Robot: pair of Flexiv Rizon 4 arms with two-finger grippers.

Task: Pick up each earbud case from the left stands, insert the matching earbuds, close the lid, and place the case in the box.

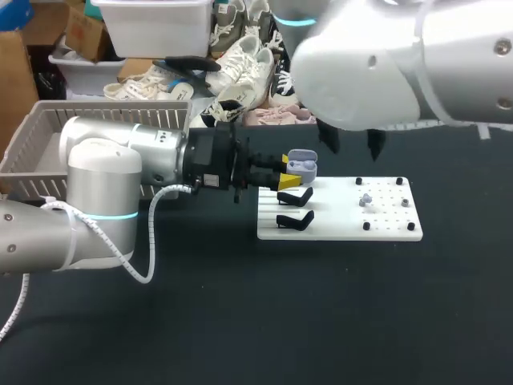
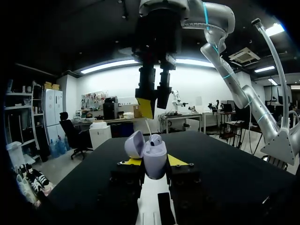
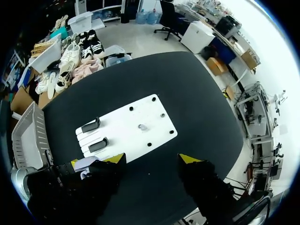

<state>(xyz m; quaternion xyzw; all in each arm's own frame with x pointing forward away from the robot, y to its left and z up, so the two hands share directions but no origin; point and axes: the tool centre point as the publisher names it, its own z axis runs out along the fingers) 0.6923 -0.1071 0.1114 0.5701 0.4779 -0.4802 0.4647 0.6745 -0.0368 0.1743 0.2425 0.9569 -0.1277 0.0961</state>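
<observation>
left pincer (image 1: 290,184) clamped on the open-lid earbud case (image 1: 302,165), upright over the back-left corner of the white board (image 1: 337,224) | loose earbud (image 1: 365,198) right of centre on that board | right pincer (image 1: 351,144) spread wide, empty, over its back edge, so nearer the earbud imo

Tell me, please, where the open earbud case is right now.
In the head view, the earbud case, lid open, is gripped in the left hand over the white board's far-left corner, just beyond the two black stands.
</observation>
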